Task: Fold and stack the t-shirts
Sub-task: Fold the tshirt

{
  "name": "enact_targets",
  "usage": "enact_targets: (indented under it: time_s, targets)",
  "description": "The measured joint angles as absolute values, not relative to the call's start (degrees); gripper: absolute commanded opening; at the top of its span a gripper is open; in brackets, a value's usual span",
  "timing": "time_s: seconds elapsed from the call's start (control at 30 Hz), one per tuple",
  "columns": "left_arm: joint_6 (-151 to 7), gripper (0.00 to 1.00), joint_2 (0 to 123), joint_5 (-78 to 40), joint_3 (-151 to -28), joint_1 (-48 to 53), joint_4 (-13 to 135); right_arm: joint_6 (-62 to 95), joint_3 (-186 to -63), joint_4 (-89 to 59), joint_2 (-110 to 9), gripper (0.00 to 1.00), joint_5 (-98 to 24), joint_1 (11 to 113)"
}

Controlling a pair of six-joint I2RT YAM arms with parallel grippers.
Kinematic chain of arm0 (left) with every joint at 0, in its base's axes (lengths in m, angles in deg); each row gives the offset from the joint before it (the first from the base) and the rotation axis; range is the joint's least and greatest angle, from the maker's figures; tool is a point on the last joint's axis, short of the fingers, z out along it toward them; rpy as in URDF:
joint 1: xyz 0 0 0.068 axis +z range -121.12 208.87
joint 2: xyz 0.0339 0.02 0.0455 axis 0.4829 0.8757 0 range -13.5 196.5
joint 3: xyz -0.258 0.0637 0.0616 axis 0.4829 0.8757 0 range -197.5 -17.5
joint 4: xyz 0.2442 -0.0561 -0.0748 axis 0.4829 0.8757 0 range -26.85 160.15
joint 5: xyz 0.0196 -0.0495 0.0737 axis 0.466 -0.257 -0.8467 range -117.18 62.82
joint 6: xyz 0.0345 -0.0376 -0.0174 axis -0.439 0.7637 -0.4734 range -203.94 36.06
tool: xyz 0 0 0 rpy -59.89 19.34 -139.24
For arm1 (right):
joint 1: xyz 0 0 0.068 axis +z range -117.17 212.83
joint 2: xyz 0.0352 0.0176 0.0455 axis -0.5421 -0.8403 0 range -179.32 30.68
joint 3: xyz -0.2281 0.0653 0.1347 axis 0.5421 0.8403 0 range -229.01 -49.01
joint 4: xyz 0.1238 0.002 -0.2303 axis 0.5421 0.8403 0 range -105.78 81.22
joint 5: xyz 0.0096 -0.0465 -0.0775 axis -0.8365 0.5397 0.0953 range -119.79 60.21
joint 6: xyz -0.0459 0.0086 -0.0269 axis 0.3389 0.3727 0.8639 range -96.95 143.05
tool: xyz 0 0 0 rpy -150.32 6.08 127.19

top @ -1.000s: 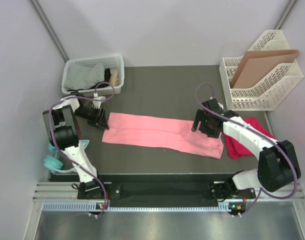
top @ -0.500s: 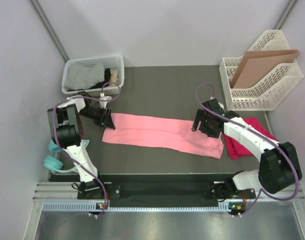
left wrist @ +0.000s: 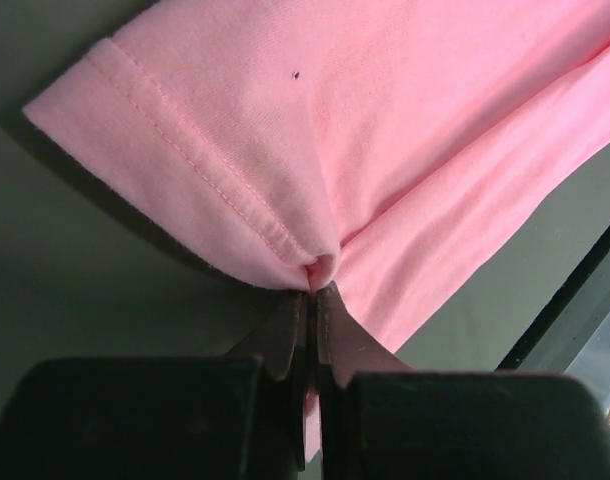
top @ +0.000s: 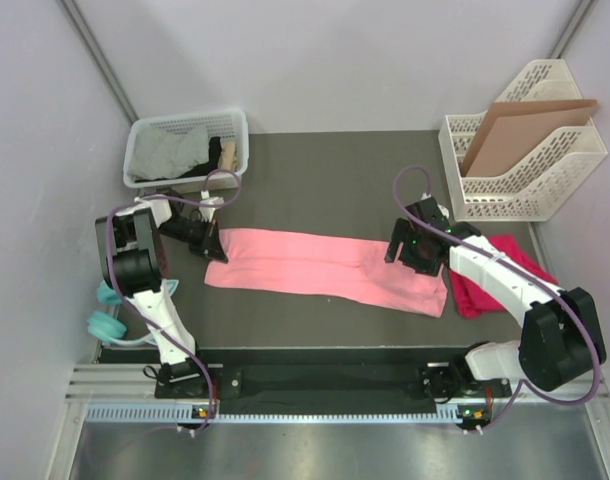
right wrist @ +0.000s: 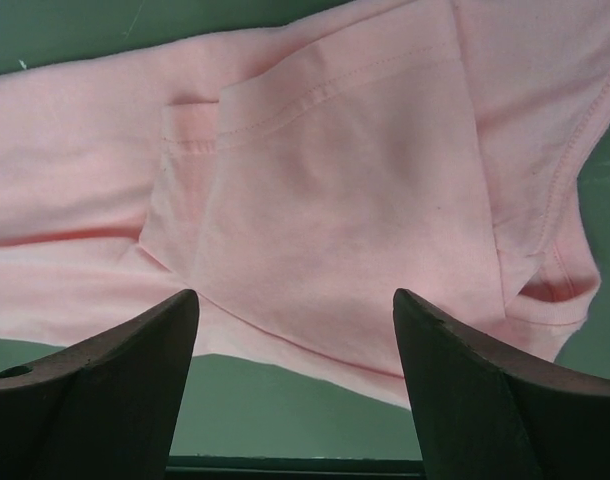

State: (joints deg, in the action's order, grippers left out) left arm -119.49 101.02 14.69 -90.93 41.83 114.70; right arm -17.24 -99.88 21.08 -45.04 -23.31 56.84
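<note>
The left gripper [left wrist: 313, 300] is pinched shut on the hemmed left edge of the pink tee [top: 315, 262], bunching a small fold of cloth between its fingertips low over the dark mat [top: 315, 180]. The right gripper [right wrist: 293, 295] hangs with its jaws spread wide above the tee's right end, where a sleeve lies folded over the body, and holds nothing. The pink tee lies in a long flat band across the middle of the mat, and the red tee [top: 473, 295] sits crumpled just beside its right end, partly under the right arm.
</note>
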Motion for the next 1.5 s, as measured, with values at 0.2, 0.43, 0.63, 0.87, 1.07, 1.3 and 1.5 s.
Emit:
enact_targets:
  time_s: [0.2, 0.43, 0.63, 0.87, 1.07, 1.3, 1.5]
  targets:
    - [-118.87, 0.0, 100.88, 13.75, -90.97, 42.68, 115.1, -17.22, -99.0, 21.36, -44.67, 0.78, -23.05, 56.84]
    - [-120.34, 0.0, 100.45, 7.24, -93.29, 48.12, 118.29, -17.22, -98.81, 21.54, -43.07, 0.78, -22.98, 56.84]
    - [-123.09, 0.0, 99.66, 1.58, -96.94, 53.19, 120.28, -17.2, -98.24, 21.39, -41.78, 0.78, -22.98, 56.84]
    - [-122.37, 0.0, 92.6, 0.81, -97.64, 48.43, 123.77, -17.18, -96.49, 20.95, -41.52, 0.78, -23.23, 56.84]
    - [-116.34, 0.0, 85.04, -3.08, -97.42, 34.66, 123.25, -16.98, -96.25, 20.88, -40.49, 0.78, -23.23, 56.84]
    - [-109.34, 0.0, 84.36, -5.03, -96.52, 25.28, 123.23, -16.5, -96.25, 20.88, -39.55, 0.79, -23.2, 56.84]
    - [-104.6, 0.0, 84.36, -6.18, -96.0, 18.02, 122.81, -15.82, -96.23, 20.93, -39.45, 0.79, -23.16, 56.84]
